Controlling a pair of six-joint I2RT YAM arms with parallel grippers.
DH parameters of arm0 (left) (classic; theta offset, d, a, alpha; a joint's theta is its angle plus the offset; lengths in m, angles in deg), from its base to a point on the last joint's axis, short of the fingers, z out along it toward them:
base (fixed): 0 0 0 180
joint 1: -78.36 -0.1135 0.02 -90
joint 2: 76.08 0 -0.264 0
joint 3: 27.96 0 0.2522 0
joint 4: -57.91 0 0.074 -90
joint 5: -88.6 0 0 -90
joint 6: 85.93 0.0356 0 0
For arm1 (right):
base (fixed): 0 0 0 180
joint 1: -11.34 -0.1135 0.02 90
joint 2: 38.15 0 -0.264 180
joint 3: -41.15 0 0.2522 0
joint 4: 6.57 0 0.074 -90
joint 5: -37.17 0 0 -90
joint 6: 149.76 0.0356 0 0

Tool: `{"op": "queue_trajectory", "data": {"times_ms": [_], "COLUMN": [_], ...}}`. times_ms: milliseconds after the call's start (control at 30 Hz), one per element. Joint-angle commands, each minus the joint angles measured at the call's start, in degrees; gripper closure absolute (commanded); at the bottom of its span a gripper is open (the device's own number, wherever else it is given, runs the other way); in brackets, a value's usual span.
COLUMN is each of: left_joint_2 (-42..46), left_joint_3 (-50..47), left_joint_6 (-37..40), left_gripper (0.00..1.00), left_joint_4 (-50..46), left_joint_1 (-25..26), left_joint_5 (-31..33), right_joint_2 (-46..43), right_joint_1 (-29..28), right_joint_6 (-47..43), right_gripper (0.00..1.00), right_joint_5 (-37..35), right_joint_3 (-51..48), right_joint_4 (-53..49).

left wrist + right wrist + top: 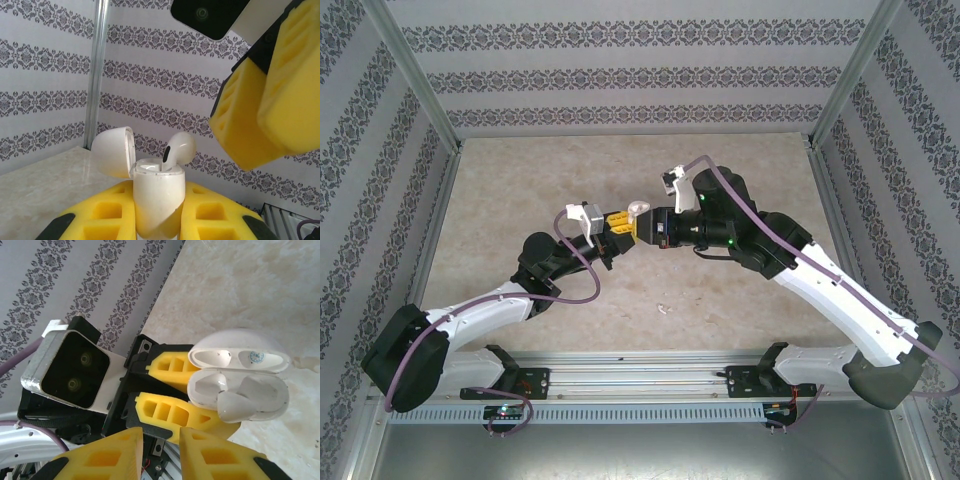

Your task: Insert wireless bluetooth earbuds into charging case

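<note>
The yellow fingers (107, 212) of the left gripper (157, 220) lie nearest the left wrist camera, and the case (156, 195) is clenched between them. It is held upright above the table (500, 200), with its lid (114, 151) thrown back to the left. A white bud (179, 149) is stood in one well of the case, stem down and rounded head up. Its long axis is tilted, running from the well up and to the right, toward the right gripper (159, 437). That gripper is seen just beside the case, its jaws narrowly parted with nothing between them. The step in hand is judged to be the seating of this bud: the head stands proud of the rim, so it is probably not yet home. A light press along the stem's axis seems called for, with the case held steady. From the right wrist, the neighbouring well (207, 387) looks empty. A small white thing (663, 308) is seen on the table near the bases, too small to be named.
</note>
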Motion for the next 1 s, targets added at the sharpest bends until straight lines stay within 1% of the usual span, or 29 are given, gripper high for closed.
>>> {"op": "queue_trajectory", "data": {"times_ms": [0, 200, 333, 400, 533, 833, 967], "left_joint_2": [0.0, 0.1, 0.1, 0.1, 0.0, 0.5, 0.6], "left_joint_3": [1.0, 1.1, 1.2, 1.3, 1.4, 1.5, 1.6], "left_joint_6": [-0.8, -0.8, -0.7, -0.7, -1.0, -1.0, -1.1], "left_gripper": [1.0, 1.0, 1.0, 1.0, 1.0, 1.0, 1.0], "left_joint_4": [1.4, 1.4, 1.1, 1.1, 1.3, 0.7, 0.7], "left_joint_1": [0.6, 0.6, 0.7, 0.7, 0.6, 0.7, 0.6], "left_joint_5": [-1.2, -1.3, -1.5, -1.5, -1.8, -2.4, -2.5], "right_joint_2": [0.6, 0.3, -1.4, -2.2, -2.1, 0.2, 1.0], "right_joint_1": [-0.5, -0.5, -0.2, 0.7, 2.6, 3.5, 3.7], "right_joint_6": [0.0, -0.6, -1.4, -1.4, -1.1, -2.5, -2.7], "right_gripper": [0.74, 0.74, 0.74, 0.75, 0.74, 0.58, 0.56], "right_joint_5": [1.4, 0.7, -2.3, -3.4, -2.5, -1.5, -0.6], "right_joint_3": [2.1, 3.9, 5.4, 5.1, 3.9, 3.5, 2.5], "right_joint_4": [1.1, -0.6, -3.2, -4.1, -4.6, -4.9, -4.8]}}
